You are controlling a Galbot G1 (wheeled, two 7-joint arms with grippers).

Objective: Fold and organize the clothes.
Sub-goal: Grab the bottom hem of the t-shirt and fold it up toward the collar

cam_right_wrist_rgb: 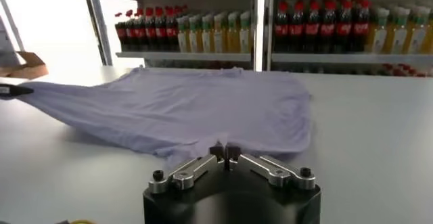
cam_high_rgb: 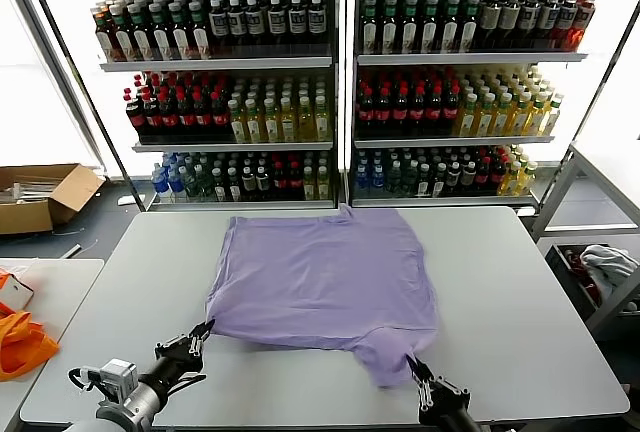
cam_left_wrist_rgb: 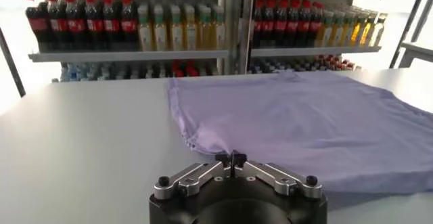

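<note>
Reaching low over the table's (cam_high_rgb: 520,292) near edge, left pincer (cam_high_rgb: 207,330) and right pincer (cam_high_rgb: 410,360) each clamping the T-shirt's (cam_high_rgb: 325,272) corners

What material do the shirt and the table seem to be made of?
Shirt: soft thin knit, probably cotton, matte lavender; it drapes and wrinkles near the left pincer and right pincer, both shut on it. Table: hard smooth grey-white top, perhaps laminate; faint sheen, no grain.

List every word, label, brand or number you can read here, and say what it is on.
None can be read.
Bottles on the shelves: labels too small and blurred.
Purple T-shirt: plain side up, no print showing.
Cardboard box: no legible marking.
</note>
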